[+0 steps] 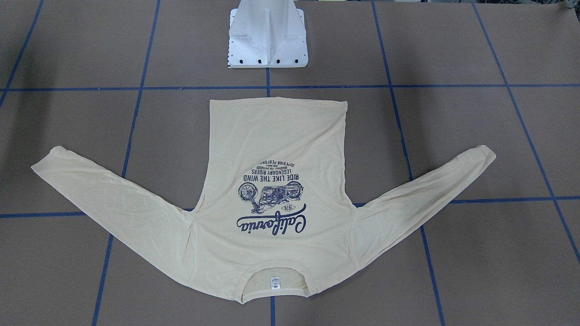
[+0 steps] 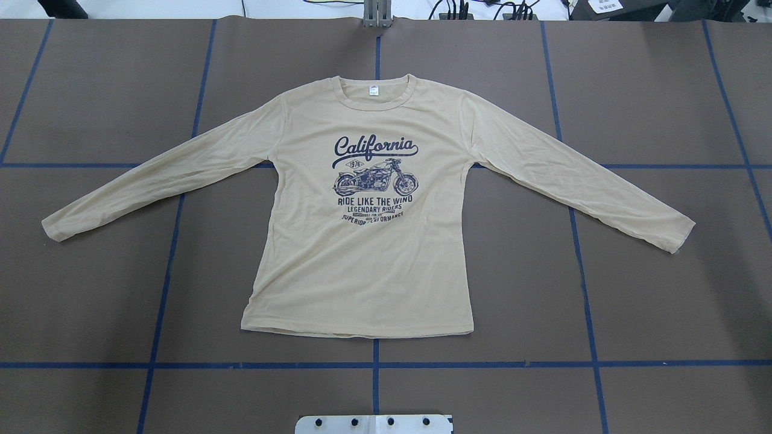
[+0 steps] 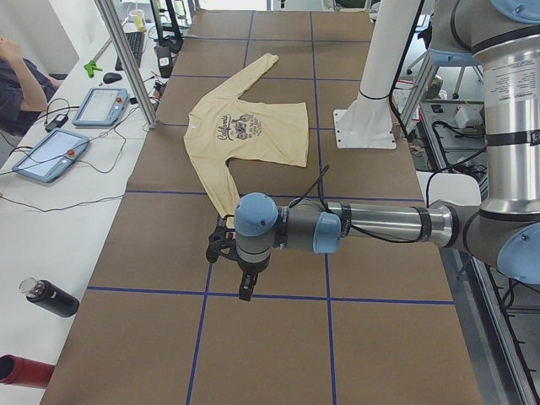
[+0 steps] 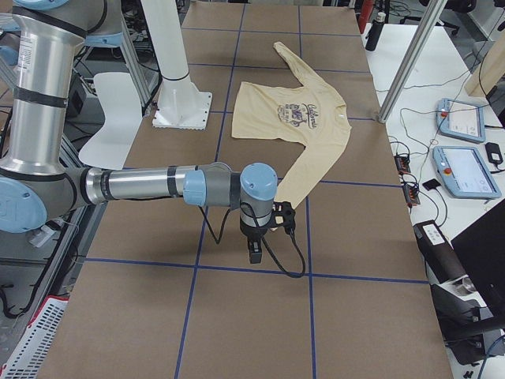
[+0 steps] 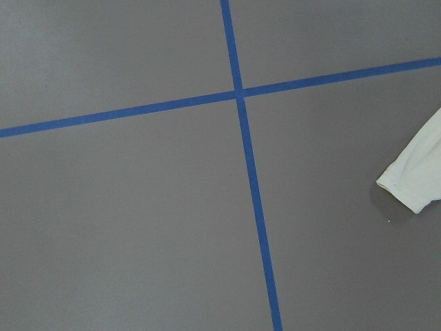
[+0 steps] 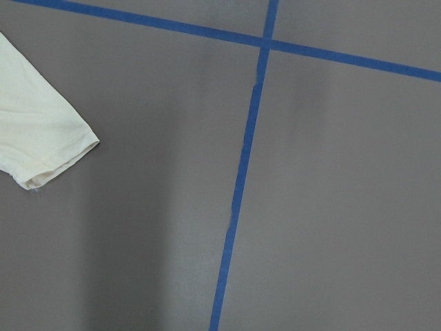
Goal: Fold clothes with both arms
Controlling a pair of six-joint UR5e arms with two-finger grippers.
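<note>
The cream-yellow long-sleeved T-shirt (image 2: 362, 265) lies flat on the brown table, print side up, both sleeves spread out and the neck label away from the robot. It also shows in the front-facing view (image 1: 276, 149). The left gripper (image 3: 245, 287) hangs over the table just beyond the shirt's left cuff (image 5: 413, 183). The right gripper (image 4: 256, 251) hangs just beyond the right cuff (image 6: 41, 131). Both grippers show only in the side views, so I cannot tell whether they are open or shut. Neither touches the shirt.
The white pedestal base (image 1: 267, 40) stands at the robot's edge of the table, behind the shirt's hem. Blue tape lines (image 2: 375, 364) grid the table. Teach pendants (image 3: 51, 156), a dark bottle (image 3: 49, 297) and a metal post (image 3: 126, 59) are along the operators' side.
</note>
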